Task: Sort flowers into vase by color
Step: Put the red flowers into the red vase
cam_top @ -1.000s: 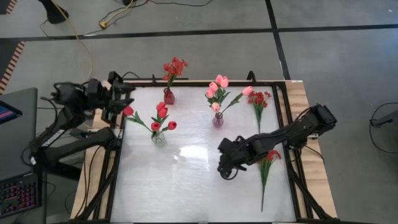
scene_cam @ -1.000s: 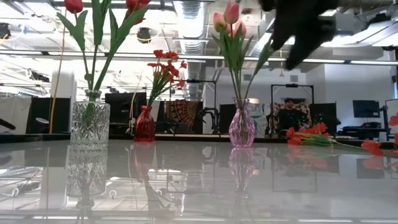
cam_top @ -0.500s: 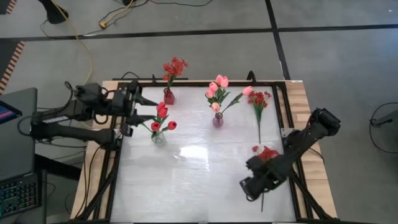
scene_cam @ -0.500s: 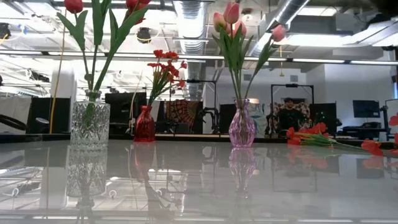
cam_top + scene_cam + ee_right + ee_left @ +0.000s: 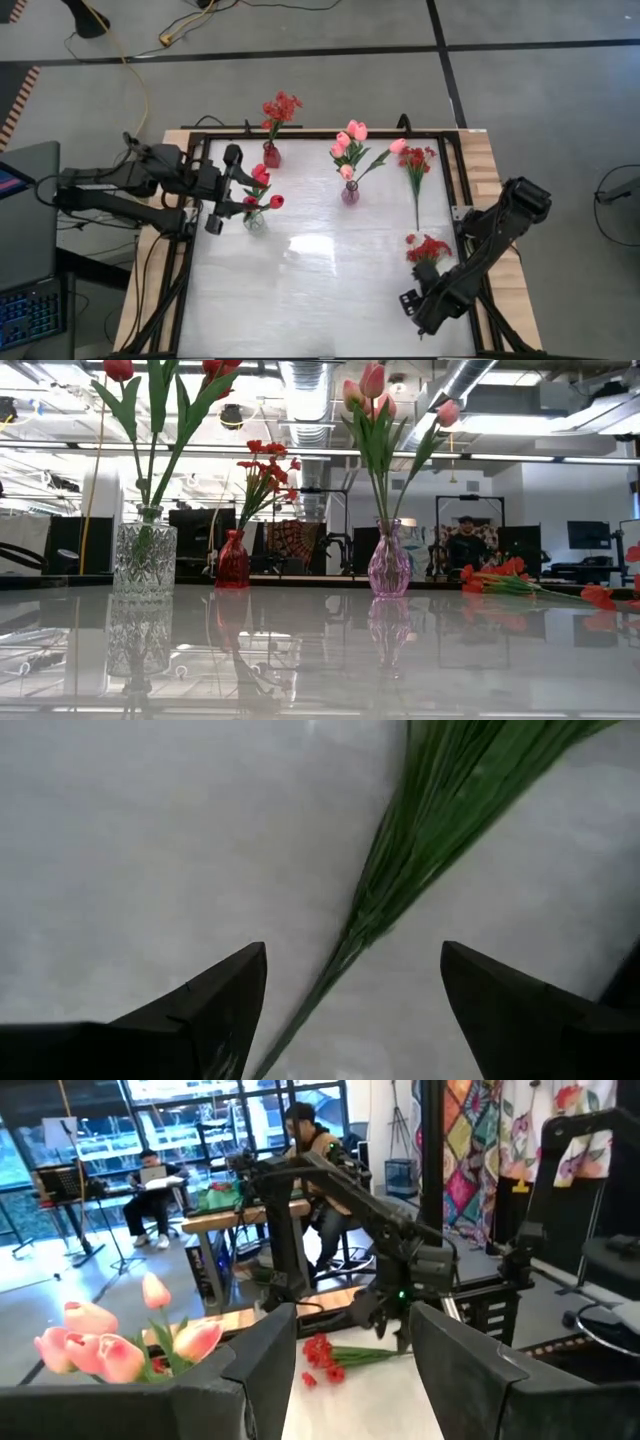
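Straddling the green stem of a red spray (image 5: pixel 428 247), the right gripper (image 5: pixel 412 303) hangs low with jaws spread wide, gripping nothing; spray flat near the table's (image 5: pixel 320 300) right edge. Left gripper (image 5: pixel 222 190), jaws parted and empty, sits beside the clear vase (image 5: pixel 254 222) of red tulips (image 5: pixel 260 177) near the left edge. Second spray (image 5: pixel 417 160) lies by the pink tulips (image 5: pixel 350 135) in the purple vase (image 5: pixel 350 194); red vase (image 5: pixel 271 155) at the far edge.

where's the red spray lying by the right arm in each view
High: red spray lies at the table's right, right tool over its stem.
Low: far right, lying flat.
Left wrist: centre, on the table.
Right wrist: only its green stem.
Shared landmark: pink tulips.
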